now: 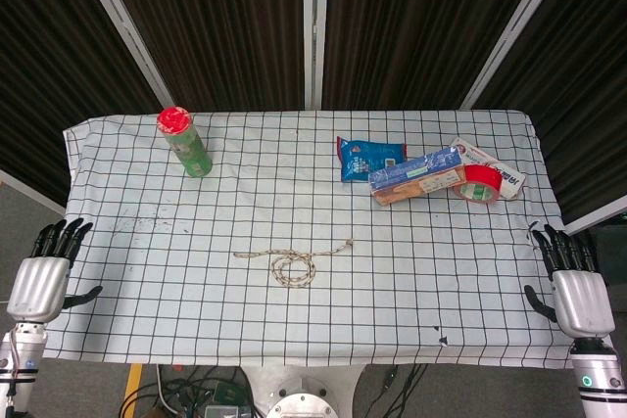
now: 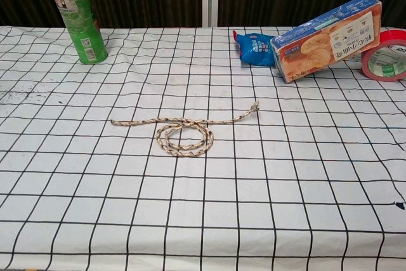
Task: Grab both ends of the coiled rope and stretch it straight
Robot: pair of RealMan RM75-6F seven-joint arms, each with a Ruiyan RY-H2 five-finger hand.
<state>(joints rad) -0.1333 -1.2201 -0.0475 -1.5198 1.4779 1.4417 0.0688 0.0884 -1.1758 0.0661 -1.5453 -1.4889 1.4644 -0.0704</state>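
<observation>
A beige braided rope lies coiled in a small loop near the middle of the checked tablecloth, one end pointing left and the other reaching up to the right. The chest view shows the same rope close up, its loop flat on the cloth. My left hand hovers at the table's left edge with its fingers spread and holds nothing. At the right edge my right hand is likewise open and empty. Both hands are far from the rope and are outside the chest view.
A green can with a red lid stands at the back left. At the back right lie a blue snack bag, a biscuit box and a roll of red tape. The table carries a grid-patterned cloth.
</observation>
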